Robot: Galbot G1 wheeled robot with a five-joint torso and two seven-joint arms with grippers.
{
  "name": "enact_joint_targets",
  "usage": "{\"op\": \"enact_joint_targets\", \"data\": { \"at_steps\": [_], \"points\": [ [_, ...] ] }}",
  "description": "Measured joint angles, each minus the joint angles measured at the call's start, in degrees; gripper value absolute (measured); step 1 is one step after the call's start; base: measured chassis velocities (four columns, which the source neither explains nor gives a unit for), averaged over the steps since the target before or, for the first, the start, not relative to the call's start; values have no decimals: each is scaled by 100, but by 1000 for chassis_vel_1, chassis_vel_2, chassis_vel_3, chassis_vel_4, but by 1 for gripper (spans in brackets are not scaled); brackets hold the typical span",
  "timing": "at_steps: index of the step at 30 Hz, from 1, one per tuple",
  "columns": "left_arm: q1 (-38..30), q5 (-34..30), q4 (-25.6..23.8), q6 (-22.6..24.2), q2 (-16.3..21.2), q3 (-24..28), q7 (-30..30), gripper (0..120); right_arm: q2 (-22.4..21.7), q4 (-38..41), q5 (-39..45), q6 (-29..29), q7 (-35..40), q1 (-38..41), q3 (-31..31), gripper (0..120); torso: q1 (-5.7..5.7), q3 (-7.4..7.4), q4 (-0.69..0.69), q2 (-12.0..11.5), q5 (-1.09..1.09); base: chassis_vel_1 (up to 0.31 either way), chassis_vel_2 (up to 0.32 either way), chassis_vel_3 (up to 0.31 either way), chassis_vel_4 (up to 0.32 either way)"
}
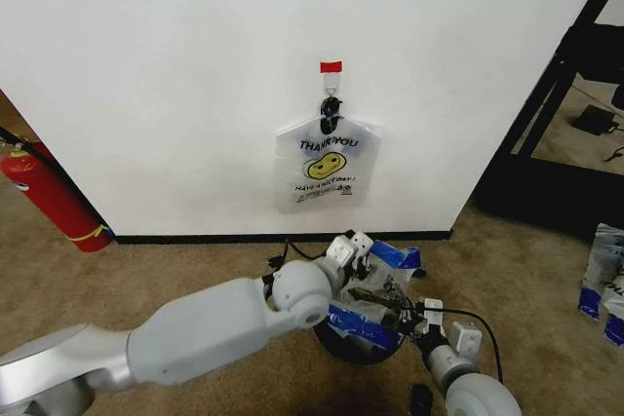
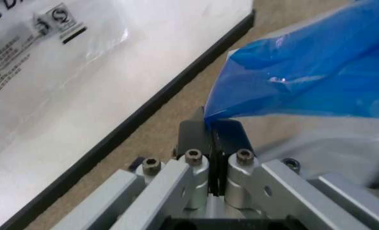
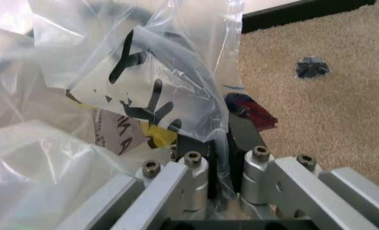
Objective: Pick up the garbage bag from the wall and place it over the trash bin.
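The bag [image 1: 375, 284] is thin, crinkly, see-through plastic with shiny blue patches at its edges. It lies spread over the bin [image 1: 353, 346], which sits on the brown carpet [image 1: 175, 260] just in front of the wall's [image 1: 175, 85] black baseboard. The bin is round and dark, and mostly covered.

The left gripper [image 1: 347, 248] is at the bag's far edge, near the wall. Its fingers are pressed together on a blue patch [image 2: 304, 72], pinching it tight. The right gripper [image 1: 408, 314] is at the bag's near edge. Its fingers are closed on clear plastic with black letters and a bit of yellow [image 3: 157, 134].

A second smiley bag [image 1: 325, 165] hangs flat on the wall from a black hook [image 1: 331, 104] under a small red tape strip [image 1: 331, 66]. A smooth red fire extinguisher [image 1: 51, 197] leans at the wall's left end.
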Motion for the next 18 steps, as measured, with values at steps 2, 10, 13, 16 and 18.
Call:
{"op": "enact_joint_targets", "data": {
  "at_steps": [2, 10, 13, 16, 18],
  "points": [
    [-73, -67, 326, 132, -69, -1, -2, 0, -34, 6, -37, 27, -81, -8, -14, 1, 0, 0, 0, 0, 0, 0, 0, 0, 0],
    [-172, -83, 647, 354, 98, 79, 29, 0, -91, -1, -69, 91, -205, 5, -70, 1, 0, 0, 1, 0, -1, 0, 0, 0, 0],
    [-216, -84, 716, 407, 146, 150, 98, 0, -99, -1, -69, 116, -250, 2, -71, 1, 0, 0, 1, 0, 0, 0, 0, 0, 0],
    [-249, -157, 830, 507, 245, 168, 190, 0, -98, -2, -59, 258, -367, -14, -68, 1, 0, 1, 2, 0, 0, 0, 0, 0, 0],
    [-266, -239, 830, 540, 349, 162, 217, 0, -89, -13, -45, 401, -469, -55, -46, 1, 0, 1, 1, 0, 0, 0, 0, 0, 0]
  ]
}}
